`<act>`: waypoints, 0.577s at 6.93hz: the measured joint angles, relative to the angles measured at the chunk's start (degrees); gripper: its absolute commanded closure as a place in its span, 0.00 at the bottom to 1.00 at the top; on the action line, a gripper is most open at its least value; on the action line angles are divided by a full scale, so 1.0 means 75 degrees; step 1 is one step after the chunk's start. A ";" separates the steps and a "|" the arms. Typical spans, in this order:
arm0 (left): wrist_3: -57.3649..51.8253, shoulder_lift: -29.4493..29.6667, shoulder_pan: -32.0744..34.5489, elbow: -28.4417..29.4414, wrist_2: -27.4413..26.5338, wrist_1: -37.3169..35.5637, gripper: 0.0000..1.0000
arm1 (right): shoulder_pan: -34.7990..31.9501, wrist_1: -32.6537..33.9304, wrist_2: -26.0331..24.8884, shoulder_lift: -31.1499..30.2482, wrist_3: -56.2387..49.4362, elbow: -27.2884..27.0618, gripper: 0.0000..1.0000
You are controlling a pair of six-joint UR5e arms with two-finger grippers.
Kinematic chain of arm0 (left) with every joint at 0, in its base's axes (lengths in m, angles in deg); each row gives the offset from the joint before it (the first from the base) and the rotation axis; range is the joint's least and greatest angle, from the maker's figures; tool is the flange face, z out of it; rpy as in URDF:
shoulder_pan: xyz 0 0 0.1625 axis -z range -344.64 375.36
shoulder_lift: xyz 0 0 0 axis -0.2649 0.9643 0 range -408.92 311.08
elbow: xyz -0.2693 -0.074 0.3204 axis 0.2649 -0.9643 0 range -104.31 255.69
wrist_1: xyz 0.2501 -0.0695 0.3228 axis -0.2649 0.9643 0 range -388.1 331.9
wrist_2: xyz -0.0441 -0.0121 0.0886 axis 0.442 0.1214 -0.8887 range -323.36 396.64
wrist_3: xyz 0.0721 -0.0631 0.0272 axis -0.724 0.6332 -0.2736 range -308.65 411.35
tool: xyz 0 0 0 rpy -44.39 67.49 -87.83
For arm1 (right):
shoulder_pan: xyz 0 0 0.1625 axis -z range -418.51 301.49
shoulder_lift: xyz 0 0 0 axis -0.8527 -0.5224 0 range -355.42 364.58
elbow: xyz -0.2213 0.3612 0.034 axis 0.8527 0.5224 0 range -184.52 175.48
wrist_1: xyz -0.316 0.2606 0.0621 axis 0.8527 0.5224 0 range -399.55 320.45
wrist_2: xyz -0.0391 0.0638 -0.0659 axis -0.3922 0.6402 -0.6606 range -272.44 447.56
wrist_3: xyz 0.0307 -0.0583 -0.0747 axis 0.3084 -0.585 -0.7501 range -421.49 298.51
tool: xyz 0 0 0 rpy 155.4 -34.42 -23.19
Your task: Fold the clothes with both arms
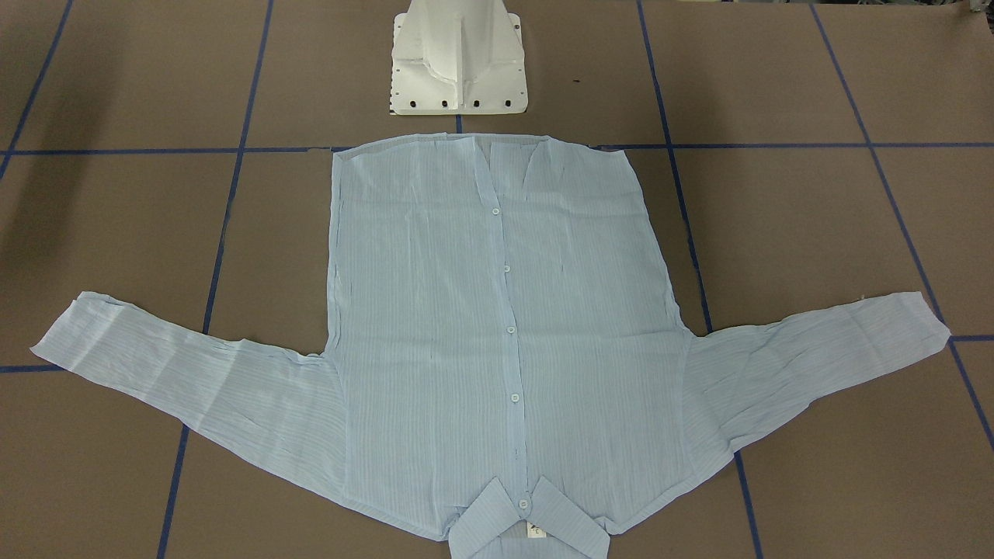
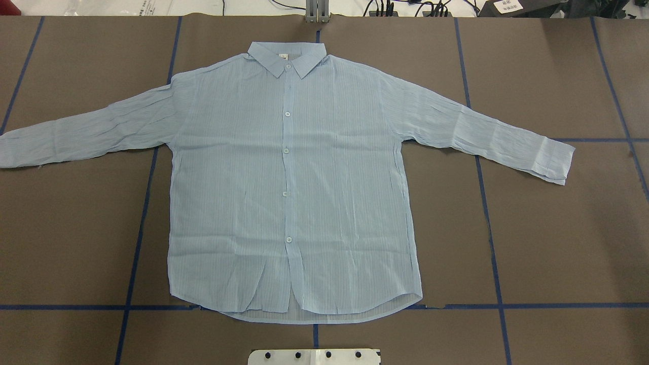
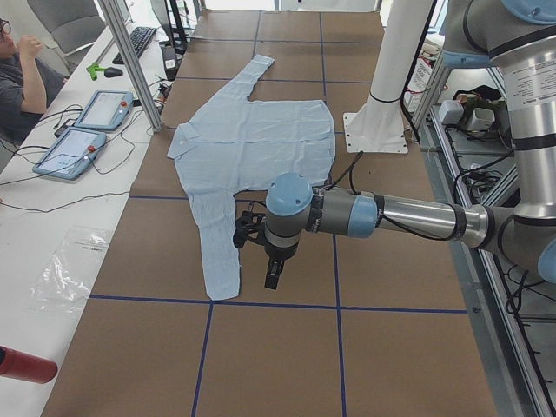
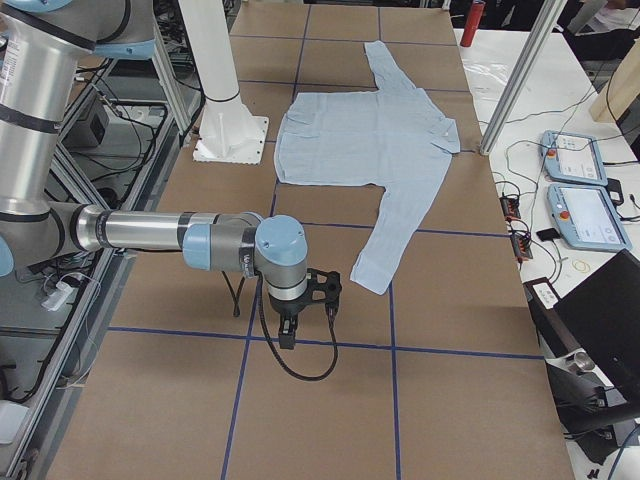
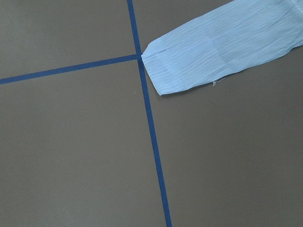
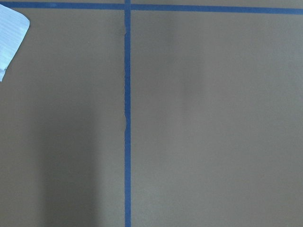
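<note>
The pale-blue striped shirt (image 2: 289, 182) lies flat and buttoned on the brown table, front up, both sleeves spread out; it also shows from the front (image 1: 505, 326). Its collar (image 2: 286, 57) points away from the robot's base. My left gripper (image 3: 272, 276), on the near arm in the left side view, hangs over the table beside the shirt's right sleeve cuff (image 5: 189, 66). My right gripper (image 4: 285, 333) hangs beside the other cuff (image 6: 9, 33). I cannot tell whether either is open or shut. Neither touches the shirt.
The white pedestal base (image 1: 458, 70) stands just behind the shirt's hem. Blue tape lines (image 2: 489, 218) grid the table. Aluminium posts (image 3: 130, 61) and tablets (image 3: 78, 148) stand along the operators' edge, where a person (image 3: 22, 78) sits.
</note>
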 measured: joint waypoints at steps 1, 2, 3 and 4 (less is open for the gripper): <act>0.0003 0.0002 0.0000 -0.0006 0.0007 0.0219 0.00 | -0.0002 -0.0001 -0.0024 0.0044 0.0000 -0.0050 0.00; 0.0004 0.0002 0.0000 -0.0046 0.0017 0.0523 0.00 | -0.0004 -0.0009 -0.0010 0.0178 0.0010 -0.0169 0.00; 0.0004 0.0006 0.0000 -0.0151 0.0019 0.0685 0.00 | -0.0003 -0.0113 0.0078 0.0382 0.0042 -0.0314 0.00; 0.0022 0.0027 -0.0004 -0.0284 0.0022 0.0818 0.00 | -0.0002 -0.0396 0.0174 0.0558 0.0087 -0.0385 0.00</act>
